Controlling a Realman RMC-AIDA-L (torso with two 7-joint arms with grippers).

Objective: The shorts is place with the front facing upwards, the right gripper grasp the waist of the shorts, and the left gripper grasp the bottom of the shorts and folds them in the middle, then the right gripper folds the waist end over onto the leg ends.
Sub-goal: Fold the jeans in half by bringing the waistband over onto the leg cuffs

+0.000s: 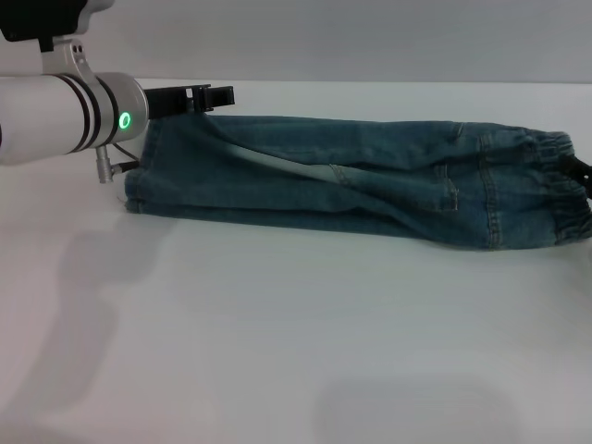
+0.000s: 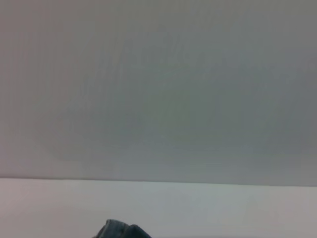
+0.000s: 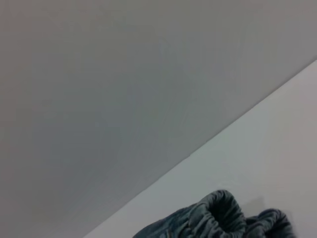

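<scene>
The white table (image 1: 277, 351) carries the shorts (image 1: 370, 190), folded lengthwise, waistband (image 1: 555, 185) rightward. The left gripper (image 1: 208, 95) sits at the leg ends (image 1: 148, 176); its grip cannot be told. The right gripper (image 1: 585, 176) shows only a dark tip.

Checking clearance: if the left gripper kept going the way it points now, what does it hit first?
Likely the shorts. The left gripper, a black claw, points toward the robot's right along the far edge of the long blue-green denim shorts. The denim lies ahead and below, though depth is unclear.
</scene>
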